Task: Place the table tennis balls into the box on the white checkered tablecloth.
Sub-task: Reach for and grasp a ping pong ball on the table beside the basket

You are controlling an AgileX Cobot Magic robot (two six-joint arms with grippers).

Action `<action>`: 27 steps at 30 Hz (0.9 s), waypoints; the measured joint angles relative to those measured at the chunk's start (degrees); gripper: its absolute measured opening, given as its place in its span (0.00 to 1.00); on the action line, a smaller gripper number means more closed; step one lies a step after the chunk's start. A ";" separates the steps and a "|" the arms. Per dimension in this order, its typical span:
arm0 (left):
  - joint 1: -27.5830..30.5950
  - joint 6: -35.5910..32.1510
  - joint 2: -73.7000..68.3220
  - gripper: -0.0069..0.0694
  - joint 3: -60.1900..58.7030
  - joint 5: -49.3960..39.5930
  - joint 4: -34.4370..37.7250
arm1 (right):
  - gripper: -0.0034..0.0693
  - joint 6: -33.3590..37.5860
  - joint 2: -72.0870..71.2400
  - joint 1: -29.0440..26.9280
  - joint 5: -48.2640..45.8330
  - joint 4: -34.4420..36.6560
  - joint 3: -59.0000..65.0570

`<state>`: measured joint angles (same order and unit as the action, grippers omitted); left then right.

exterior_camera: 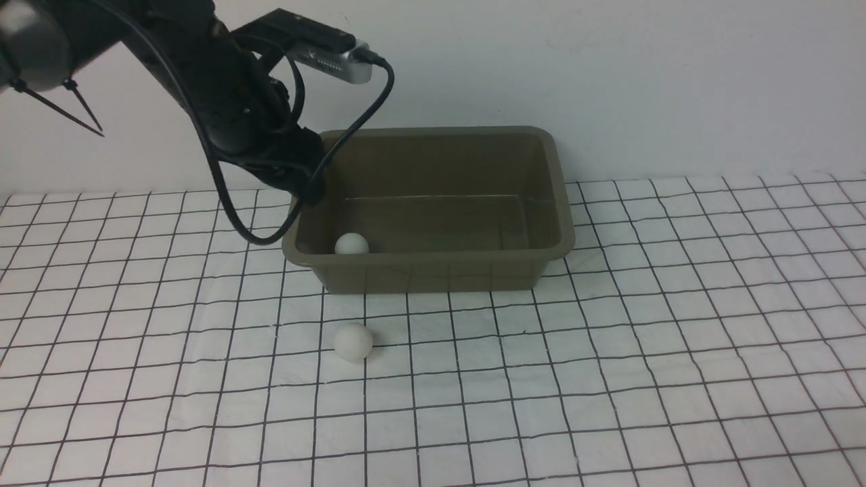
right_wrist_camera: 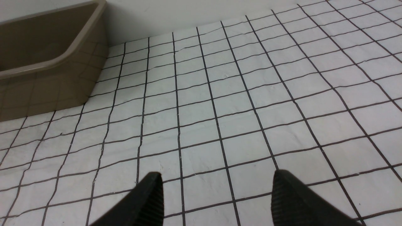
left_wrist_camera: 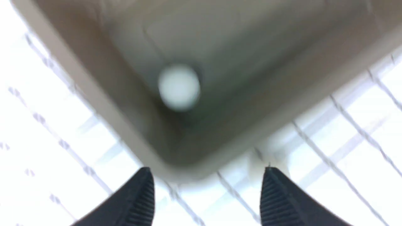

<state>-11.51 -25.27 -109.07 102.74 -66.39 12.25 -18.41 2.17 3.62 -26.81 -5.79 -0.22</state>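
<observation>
Inside the olive-grey box (exterior_camera: 433, 274), near its front left corner, lies one white table tennis ball (exterior_camera: 351, 244). A second ball (exterior_camera: 353, 340) rests on the white checkered tablecloth (exterior_camera: 609, 338), just in front of the box. My left gripper (exterior_camera: 306, 179) hangs over the box's left rim. In the blurred left wrist view it (left_wrist_camera: 207, 171) is open and empty, with the box (left_wrist_camera: 251, 47) and the ball inside it (left_wrist_camera: 179, 87) below. My right gripper (right_wrist_camera: 216, 175) is open over bare cloth, and the box (right_wrist_camera: 47, 84) stands off to one side of it.
A plain white wall stands right behind the box. The left arm's cable (exterior_camera: 233, 216) loops down beside the box's left wall. The cloth is slightly wrinkled. The right arm does not show in the front view.
</observation>
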 joint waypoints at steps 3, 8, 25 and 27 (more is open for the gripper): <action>0.00 1.75 2.10 0.61 -0.31 -3.73 -0.47 | 0.62 0.00 0.00 0.00 0.00 0.00 0.00; -0.19 2.62 6.50 0.61 -6.54 -3.81 0.95 | 0.62 0.00 0.00 0.00 0.00 0.00 0.00; -7.70 2.95 6.88 0.63 -32.08 22.70 2.92 | 0.62 0.00 0.00 0.00 0.00 0.00 0.00; -8.13 2.95 5.77 0.64 -32.08 24.32 2.99 | 0.62 0.00 0.00 0.00 0.00 0.00 0.00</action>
<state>-19.63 -22.31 -103.29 70.66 -42.08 15.24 -18.41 2.17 3.62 -26.81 -5.79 -0.22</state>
